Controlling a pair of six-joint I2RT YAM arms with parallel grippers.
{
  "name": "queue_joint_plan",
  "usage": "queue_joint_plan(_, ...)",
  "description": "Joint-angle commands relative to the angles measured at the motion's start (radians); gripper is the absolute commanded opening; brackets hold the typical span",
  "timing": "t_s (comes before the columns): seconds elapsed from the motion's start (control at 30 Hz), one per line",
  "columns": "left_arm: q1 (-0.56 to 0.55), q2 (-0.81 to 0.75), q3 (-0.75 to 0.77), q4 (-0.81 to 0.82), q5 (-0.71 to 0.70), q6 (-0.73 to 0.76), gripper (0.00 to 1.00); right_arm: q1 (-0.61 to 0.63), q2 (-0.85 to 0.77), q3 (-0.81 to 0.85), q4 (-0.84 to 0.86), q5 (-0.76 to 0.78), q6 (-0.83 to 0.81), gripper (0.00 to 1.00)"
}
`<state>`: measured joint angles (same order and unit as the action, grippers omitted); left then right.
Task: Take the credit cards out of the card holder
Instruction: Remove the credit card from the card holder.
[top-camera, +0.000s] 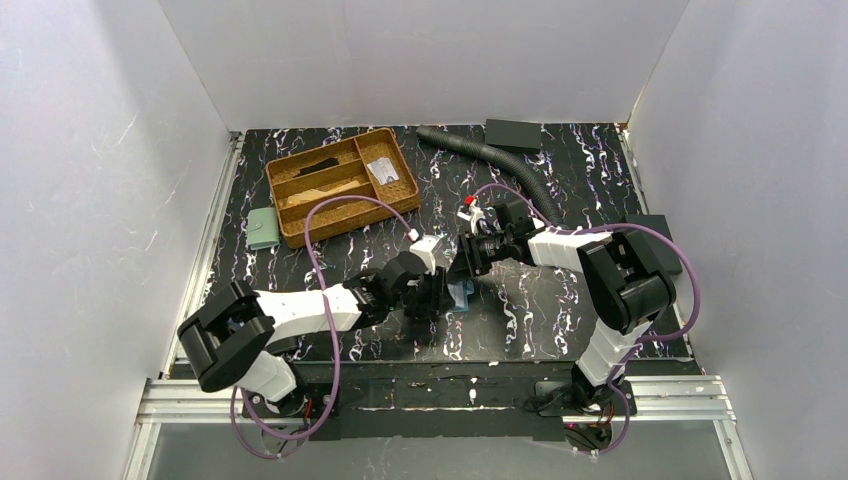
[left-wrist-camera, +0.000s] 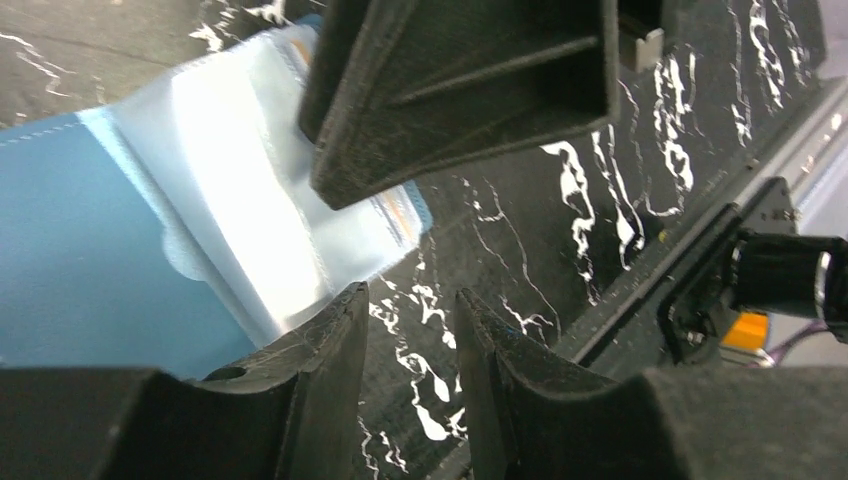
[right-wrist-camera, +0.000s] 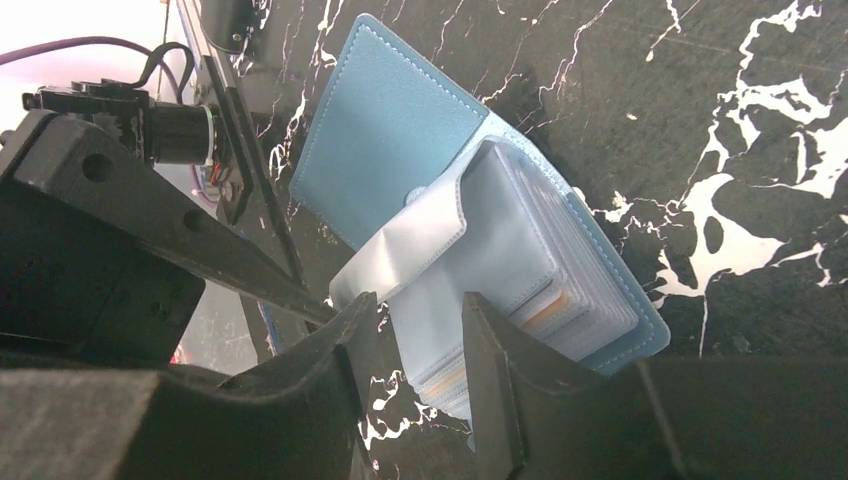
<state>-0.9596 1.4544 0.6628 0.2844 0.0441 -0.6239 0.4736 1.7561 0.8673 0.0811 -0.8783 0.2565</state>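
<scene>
Left hand (left-wrist-camera: 410, 300) part-open, empty, just beside card holder (left-wrist-camera: 80, 250). Right hand (right-wrist-camera: 417, 305) part-open over its clear sleeves (right-wrist-camera: 520, 240), gripping nothing. Credit cards (right-wrist-camera: 545, 310) inside sleeves.

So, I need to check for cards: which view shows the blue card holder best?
Right wrist view: the teal-blue stitched bifold card holder lies open, clear sleeves and an orange card edge showing. Left wrist crops it; top view shows only a sliver.
</scene>
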Motion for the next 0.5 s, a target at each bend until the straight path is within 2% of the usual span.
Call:
queue_joint_plan(0.0, -0.005, -0.004, 0.033, 0.013, -0.151, 0.023, 0.35, 0.007, -0.004, 0.023, -0.015, 0.008, -0.028, 0.44)
queue_joint_plan(0.27, -0.005, -0.012, 0.017, -0.107, -0.322, -0.036, 0.35, -0.002, -0.024, 0.038, -0.044, 0.013, -0.063, 0.44)
queue_joint_plan(0.47, -0.004, 0.006, 0.052, -0.165, -0.335, -0.044, 0.38, -0.011, -0.06, 0.05, -0.079, 0.02, -0.109, 0.44)
